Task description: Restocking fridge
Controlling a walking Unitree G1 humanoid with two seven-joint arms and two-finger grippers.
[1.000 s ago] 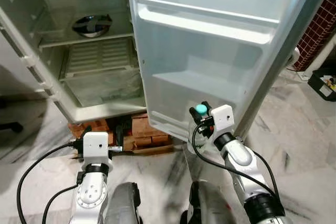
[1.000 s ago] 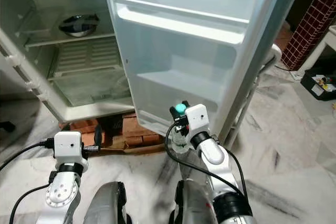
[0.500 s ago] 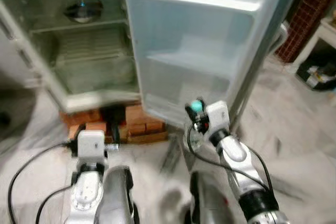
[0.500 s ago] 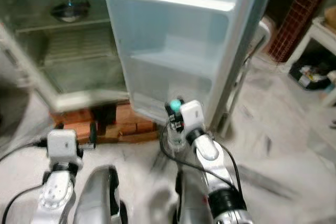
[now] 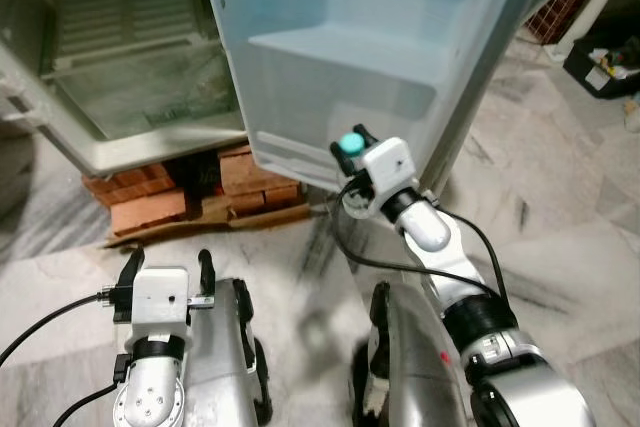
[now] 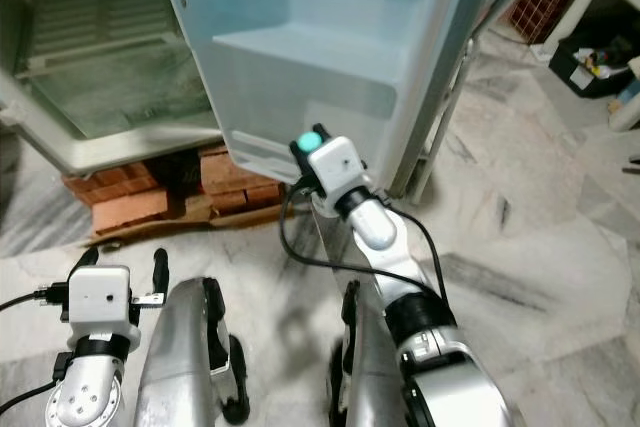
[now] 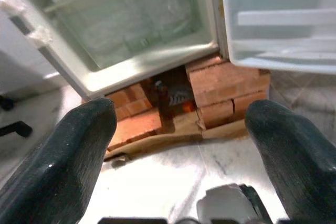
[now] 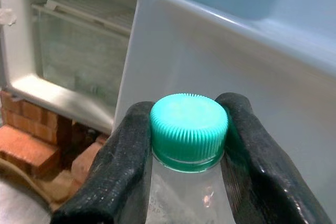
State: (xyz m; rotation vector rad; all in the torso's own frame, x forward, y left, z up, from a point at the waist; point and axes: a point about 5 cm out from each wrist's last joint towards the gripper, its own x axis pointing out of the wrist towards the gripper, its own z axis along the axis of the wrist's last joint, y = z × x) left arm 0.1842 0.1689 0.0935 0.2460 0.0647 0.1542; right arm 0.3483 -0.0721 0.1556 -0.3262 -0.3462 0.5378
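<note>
Presently we find our right gripper (image 8: pixel 186 145) clenched on the neck of a clear bottle (image 8: pixel 188 203) beneath its ribbed teal cap (image 8: pixel 189 129), likely light yet slippery plastic, best gripped there, while our left gripper (image 7: pixel 178 156) hangs released.

Home kitchen, open fridge (image 5: pixel 330 57) on bricks (image 5: pixel 150 202), marble floor (image 5: pixel 560 237)

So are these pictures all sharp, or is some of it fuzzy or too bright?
Head views: somewhat blurred, with soft daylight and a pale sheen on the fridge door. Left wrist view: the left pincer fingers look fairly clear up close, while the bricks are softer. Right wrist view: the bottle cap in the right pincer is crisp, the background slightly soft.
</note>
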